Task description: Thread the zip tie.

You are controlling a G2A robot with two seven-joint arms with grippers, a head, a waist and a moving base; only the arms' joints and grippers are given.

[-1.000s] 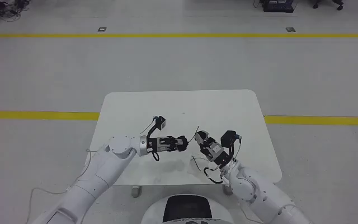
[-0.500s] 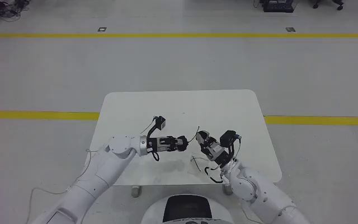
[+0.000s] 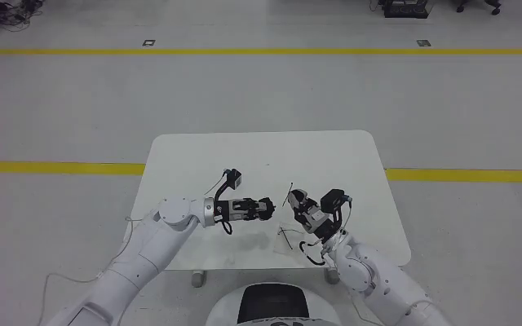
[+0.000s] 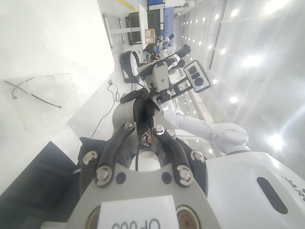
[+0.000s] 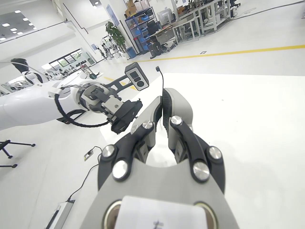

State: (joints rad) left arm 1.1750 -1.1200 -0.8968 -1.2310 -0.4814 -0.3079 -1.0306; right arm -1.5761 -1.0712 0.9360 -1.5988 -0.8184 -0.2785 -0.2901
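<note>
right wrist view: right gripper (image 5: 162, 102) pinched fully closed on the zip tie (image 5: 162, 82), head end sticking up past the fingertips, above the table (image 3: 245, 155) near-middle. left gripper (image 3: 267, 208) just left of it, fingers together; can't tell if it grips anything. two spare ties (image 3: 285, 235) lie crossed nearer.

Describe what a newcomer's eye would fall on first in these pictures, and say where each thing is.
A thin black plastic zip tie sticks out of the shut right gripper, held above the white table. The left gripper points at it from close by. Two more black zip ties lie crossed on the table.
</note>
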